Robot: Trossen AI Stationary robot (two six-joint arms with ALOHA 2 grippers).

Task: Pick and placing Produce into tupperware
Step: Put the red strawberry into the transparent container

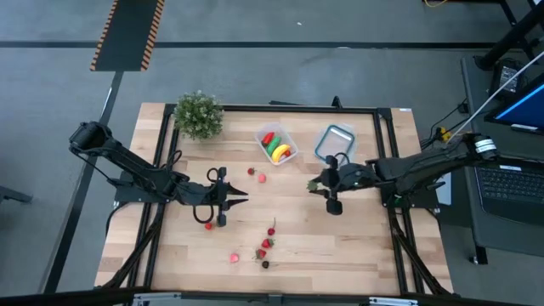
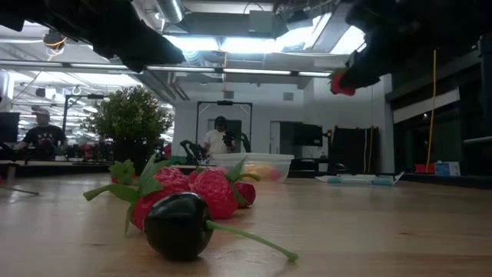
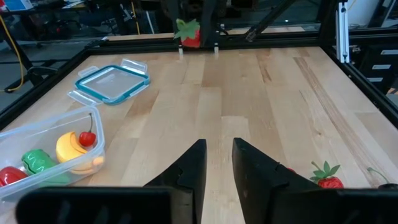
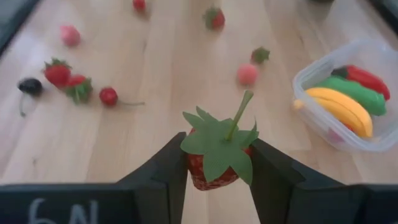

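Right claw [image 4: 217, 149] clenched on a toy strawberry [image 4: 214, 169], pinched across the red body, with the leafy cap and stem poking up between the fingers and the fruit held clear above the counter [image 4: 155, 124]. Probably light, hard moulded plastic: smooth and rounded, so liable to squirt out of flat fingers if squeezed off-centre. Best gripped as here, across the widest part of the body, never by the thin stem or floppy leaves.

Just ahead and off to one side of that claw, the tupperware [image 4: 300, 79]: clear, thin-walled, likely light enough to skid if nudged. Already inside, a banana [image 4: 339, 109], a green oblong piece [image 4: 357, 90] and a red pepper [image 4: 367, 78], leaving little free floor. Better to release from above the rim than to dip in.

Farther out across the boards, loose berries [image 4: 57, 71], several of them bunched together, with little bare wood between those for a clean descent.

Opposite, the left claw [image 3: 217, 149], slightly parted and gripping nothing, well above the counter. Enough room between the two arms, by the look of it.

On either side of the tub, a blue-rimmed lid [image 1: 334, 140] lying flat and a potted plant [image 1: 198, 113] near the black frame rail [image 1: 280, 109]. Worth keeping the carry short of all three.
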